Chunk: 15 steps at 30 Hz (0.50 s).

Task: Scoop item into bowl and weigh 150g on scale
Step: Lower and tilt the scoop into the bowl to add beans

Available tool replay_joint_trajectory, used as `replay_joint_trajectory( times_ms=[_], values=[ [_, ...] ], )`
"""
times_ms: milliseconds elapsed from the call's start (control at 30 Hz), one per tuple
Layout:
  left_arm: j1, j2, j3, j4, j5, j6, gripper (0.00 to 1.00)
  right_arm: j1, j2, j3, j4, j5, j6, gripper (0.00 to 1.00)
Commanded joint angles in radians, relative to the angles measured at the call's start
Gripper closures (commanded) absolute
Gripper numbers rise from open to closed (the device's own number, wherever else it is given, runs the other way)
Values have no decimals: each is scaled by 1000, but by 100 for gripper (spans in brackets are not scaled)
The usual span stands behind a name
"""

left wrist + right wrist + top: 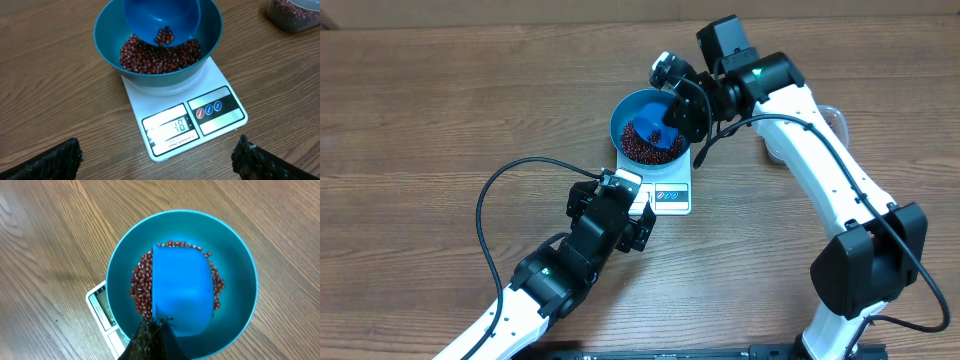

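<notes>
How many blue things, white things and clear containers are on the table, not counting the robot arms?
Blue: 2, the bowl and the scoop
White: 1, the scale
Clear: 1, the tub
Total: 4

Table point(420, 100): medium-brown wood-grain top with darker streaks and matte finish, grain running 9 to 3 o'clock in the overhead view and about 10 to 4 o'clock in the right wrist view, filling both wrist views edge to edge under even, diffuse light with faint soft shadows.
</notes>
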Motion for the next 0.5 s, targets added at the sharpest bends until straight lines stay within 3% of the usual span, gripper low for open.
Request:
replay_joint_trajectory(
  times_ms=[0,467],
  values=[
    [6,6,-8,1,-17,19,0,-35,-49,34,2,-90,25,96],
    [6,6,-8,1,-18,19,1,-168,-49,34,-3,-320,29,96]
  ],
)
